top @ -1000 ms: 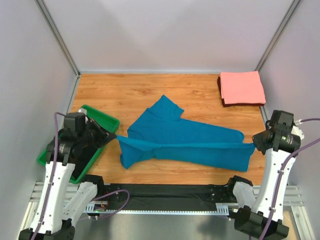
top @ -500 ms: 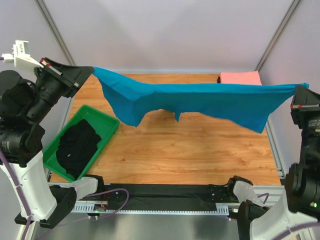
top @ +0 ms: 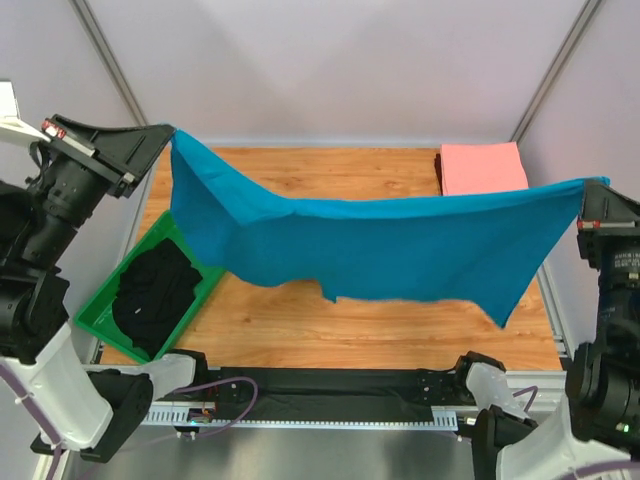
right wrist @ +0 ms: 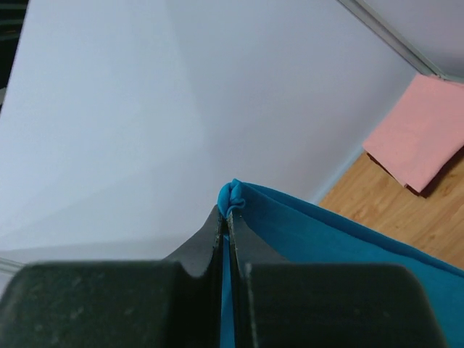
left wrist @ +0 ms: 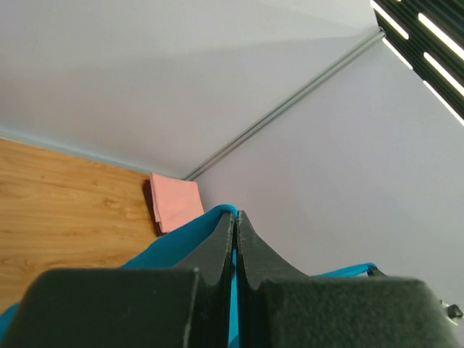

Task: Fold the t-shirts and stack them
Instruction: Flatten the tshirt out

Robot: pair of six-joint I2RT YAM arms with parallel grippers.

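Jaws of left gripper [top: 166, 136] and right gripper [top: 587, 196] each clamped on edge of soft teal-blue cloth t-shirt [top: 400, 245], stretched aloft between them, long axis left-right; folded salmon-pink t-shirt [top: 483, 167] lies far-right, nearer right gripper.

Your left gripper [top: 168, 131] at 10 o'clock and your right gripper [top: 590, 186] at 3 o'clock hold the hanging t-shirt [top: 400, 245] between them, above the table [top: 400, 330]. Behind its right end, at 2 o'clock, lies the folded t-shirt [top: 483, 168]. At 8 o'clock, under its left end, sits the tray [top: 98, 305], with a clothing heap [top: 150, 295] in it.
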